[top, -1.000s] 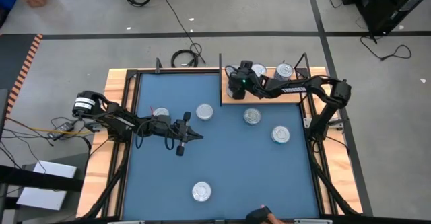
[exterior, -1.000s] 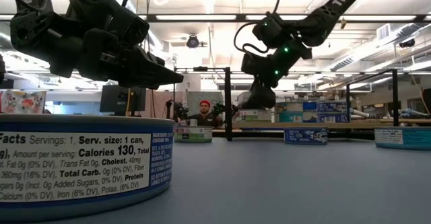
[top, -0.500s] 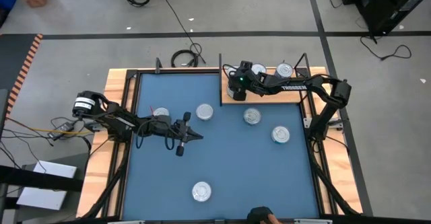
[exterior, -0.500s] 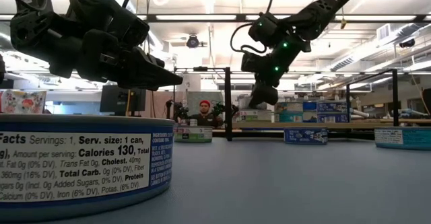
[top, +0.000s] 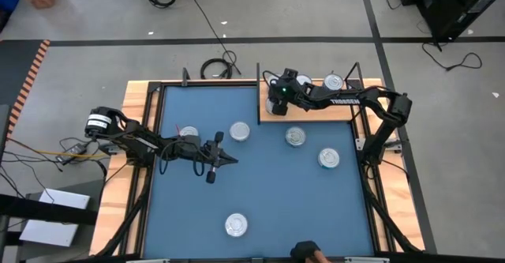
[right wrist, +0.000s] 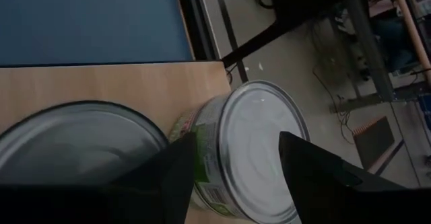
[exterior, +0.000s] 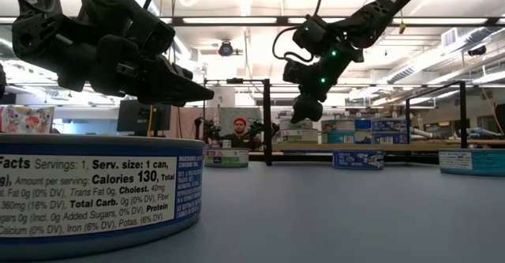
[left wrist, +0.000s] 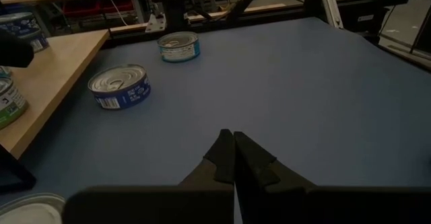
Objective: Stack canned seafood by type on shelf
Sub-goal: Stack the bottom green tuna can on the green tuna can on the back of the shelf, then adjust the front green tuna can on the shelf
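My right gripper [top: 273, 97] hovers open over the far left corner of the wooden shelf [top: 319, 113]. In its wrist view the fingers stand on either side of a green-labelled tin [right wrist: 259, 143] on the shelf; beside it shows a second tin's silver lid [right wrist: 74, 143]. Another tin [top: 333, 82] stands farther right on the shelf. Several tins lie on the blue mat, among them three [top: 240, 131], [top: 295, 137], [top: 328, 159]. My left gripper [top: 232, 160] waits shut above the mat, left of centre, holding nothing. My right gripper has one finger [right wrist: 172, 177] on each side of the green-labelled tin, coming slantwise from above and from the table's right. The fingers hide the tin's sides, so I cannot tell whether they touch it.
A lone tin [top: 236, 225] sits near the mat's front edge, right before the low camera [exterior: 95, 192]. One more tin [top: 188, 131] lies by the left arm. Black upright posts [top: 259, 89] stand at the shelf's corners. A person [exterior: 239, 133] is beyond the table.
In the low view my right gripper has tipped, its tip swinging slightly. The tins on the mat and the left arm have stayed put.
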Controlling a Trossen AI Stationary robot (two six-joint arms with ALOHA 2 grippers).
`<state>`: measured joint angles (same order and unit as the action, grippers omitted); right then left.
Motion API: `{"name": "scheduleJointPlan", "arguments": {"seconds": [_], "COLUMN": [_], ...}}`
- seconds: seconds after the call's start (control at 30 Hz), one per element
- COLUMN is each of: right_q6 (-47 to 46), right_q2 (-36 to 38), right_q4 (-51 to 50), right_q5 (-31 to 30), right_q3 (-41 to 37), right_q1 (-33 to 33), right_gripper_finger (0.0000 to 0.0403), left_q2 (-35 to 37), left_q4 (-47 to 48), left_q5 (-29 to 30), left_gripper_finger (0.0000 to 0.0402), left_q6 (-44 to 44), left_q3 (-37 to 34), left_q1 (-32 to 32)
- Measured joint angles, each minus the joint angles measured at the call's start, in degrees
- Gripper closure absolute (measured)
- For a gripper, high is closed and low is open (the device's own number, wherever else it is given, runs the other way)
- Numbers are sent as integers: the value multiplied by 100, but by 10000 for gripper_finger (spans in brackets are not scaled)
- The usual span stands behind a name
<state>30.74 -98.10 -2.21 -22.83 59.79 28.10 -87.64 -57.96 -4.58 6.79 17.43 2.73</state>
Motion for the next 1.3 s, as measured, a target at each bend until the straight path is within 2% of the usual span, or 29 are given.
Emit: {"name": "scheduleJointPlan", "arguments": {"seconds": [0.17, 0.27, 0.37, 0.53, 0.6, 1.03, 1.3], "right_q6": [-23, -201, -683, -1581, -1697, -2054, -2139], "right_q2": [214, 441, 681, 798, 771, 736, 736], "right_q4": [-43, -289, -680, -1097, -1217, -354, -173], "right_q5": [-181, -142, 254, 1215, 1301, 1211, 1200], "right_q3": [0, 0, 0, 0, 0, -695, -901], "right_q1": [-157, -260, -325, -318, -317, -284, -285], "right_gripper_finger": [191, 211, 255, 361, 391, 399, 400], "left_q2": [0, 0, 0, 0, 0, 0, 0], "left_q4": [41, 49, 51, 45, 29, 55, 49], "left_q5": [0, 0, 0, 0, 0, 0, 0], "left_gripper_finger": [401, 401, 401, 401, 401, 401, 401], "left_q6": [0, 0, 0, 1, -55, -114, -111], "left_q3": [0, 0, 0, 0, 0, 0, 0], "left_q1": [1, 0, -1, 0, 0, -1, -10]}}
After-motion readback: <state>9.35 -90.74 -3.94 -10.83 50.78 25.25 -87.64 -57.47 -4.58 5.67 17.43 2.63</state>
